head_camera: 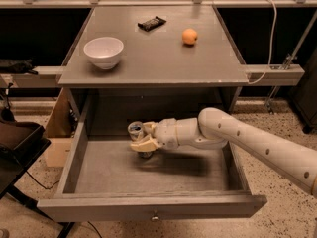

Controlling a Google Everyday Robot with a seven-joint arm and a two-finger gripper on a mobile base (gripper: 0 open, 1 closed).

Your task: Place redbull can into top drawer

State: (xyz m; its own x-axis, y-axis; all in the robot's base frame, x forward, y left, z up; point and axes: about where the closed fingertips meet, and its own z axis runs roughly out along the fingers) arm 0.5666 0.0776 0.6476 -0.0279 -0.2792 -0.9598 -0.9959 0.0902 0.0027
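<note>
The top drawer point(79, 152) is pulled wide open below the grey tabletop, and its small knob point(155, 215) shows on the front. The redbull can point(136, 130) stands upright inside the drawer, near the back and left of the middle, with its silver top showing. My gripper point(143, 142) reaches in from the right and is opening at the can, its pale fingers point(144, 145) still around the can's body. The can's base is at or just above the drawer floor; I cannot tell if it touches.
On the tabletop point(158, 58) are a white bowl point(103, 51) at the left, a dark snack bar point(151, 23) at the back and an orange point(189, 36) to the right. A black chair point(15, 143) stands left of the drawer.
</note>
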